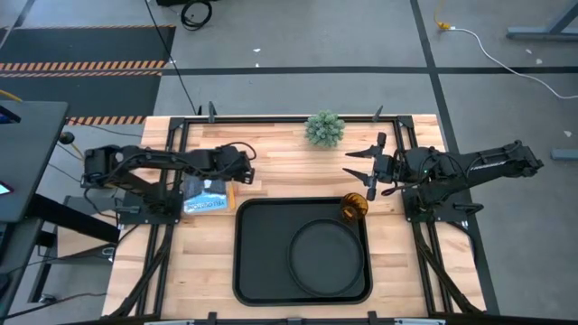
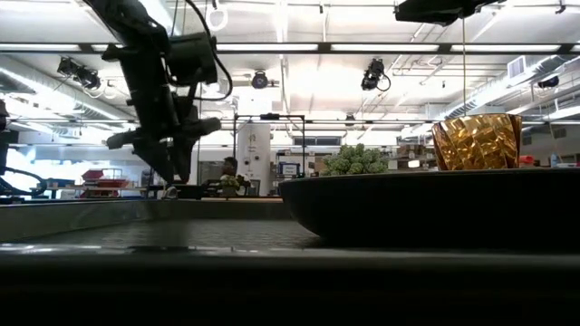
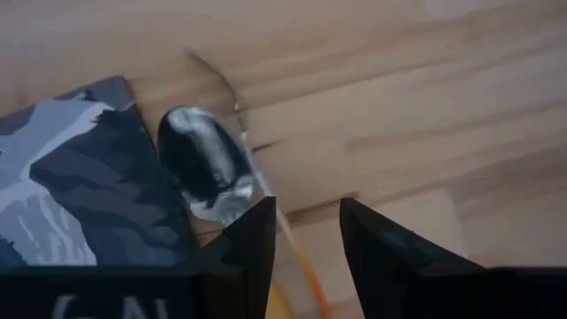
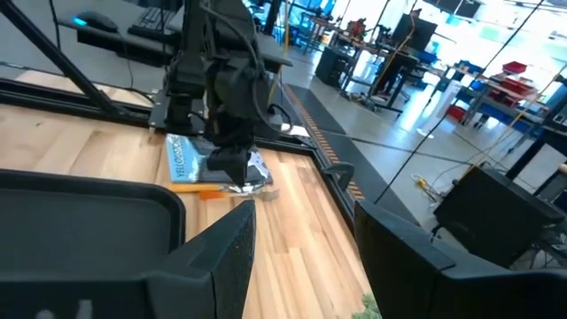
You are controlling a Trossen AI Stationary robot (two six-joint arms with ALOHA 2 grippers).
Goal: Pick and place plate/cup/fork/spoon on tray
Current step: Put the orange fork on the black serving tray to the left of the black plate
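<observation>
The black tray lies at the table's near middle with the round black plate on its right half. The amber cup stands at the tray's far right corner. The spoon lies on the wood beside a book. Its orange handle runs back between the fingers of my left gripper, which is open and points down over it. A thin metal piece lies beyond the spoon's bowl; whether it is the fork I cannot tell. My right gripper is open and empty, above the table far of the cup.
A small green plant stands at the table's far middle. The book lies right against the spoon's bowl. Black frame rails run along both table sides. Bare wood shows between the tray and the plant.
</observation>
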